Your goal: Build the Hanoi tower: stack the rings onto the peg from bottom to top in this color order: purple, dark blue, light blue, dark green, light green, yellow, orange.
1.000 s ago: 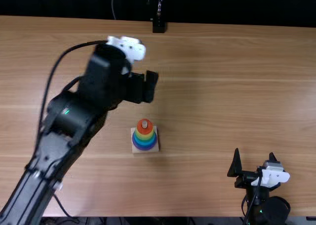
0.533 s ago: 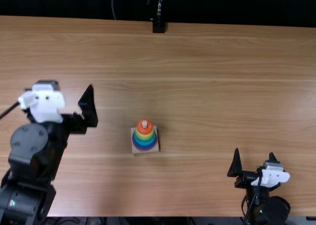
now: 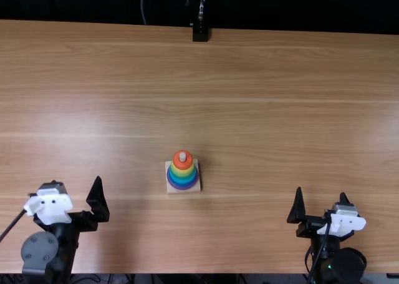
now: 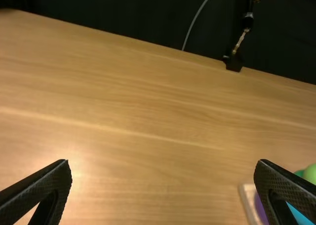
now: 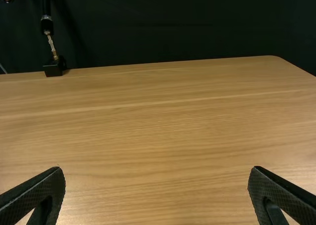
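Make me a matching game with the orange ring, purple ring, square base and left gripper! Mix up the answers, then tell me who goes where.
1. Orange ring
2. Purple ring
3. Square base
4. Left gripper

A. Lowest ring
B. Open, holding nothing
C. Highest ring
D. Underneath every ring

Right pairs: 1-C, 2-A, 3-D, 4-B

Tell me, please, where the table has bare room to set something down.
Bare wood lies between the ring tower and the black stand, and between tower and right hand. That hand and the left hand crowd the near side.
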Robot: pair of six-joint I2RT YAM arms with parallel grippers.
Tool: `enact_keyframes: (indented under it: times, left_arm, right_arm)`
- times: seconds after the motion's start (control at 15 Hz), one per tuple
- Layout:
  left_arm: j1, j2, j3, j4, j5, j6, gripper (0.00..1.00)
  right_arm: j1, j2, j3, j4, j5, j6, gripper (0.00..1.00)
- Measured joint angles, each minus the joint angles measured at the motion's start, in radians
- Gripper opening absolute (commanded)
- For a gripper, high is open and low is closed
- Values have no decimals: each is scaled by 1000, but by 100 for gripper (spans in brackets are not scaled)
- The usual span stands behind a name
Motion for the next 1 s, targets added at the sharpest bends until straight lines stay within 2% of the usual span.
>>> enact_keyframes:
  times: [0.07,0.13,0.27,0.4,0.6,1.0]
  left_arm:
    - [0,-72,-50,1,3,5,100]
    - [0,-127,-89,2,5,29,100]
    - [0,-229,-155,2,10,121,100]
    - [0,-279,-187,6,20,176,100]
    - [0,-282,-230,16,25,211,100]
    - [0,-283,-236,31,25,224,100]
  right_arm:
    - [0,0,0,0,0,0,100]
    - [0,0,0,0,0,0,100]
    - [0,0,0,0,0,0,100]
    - [0,0,0,0,0,0,100]
    - [0,0,0,0,0,0,100]
    - [0,0,0,0,0,0,100]
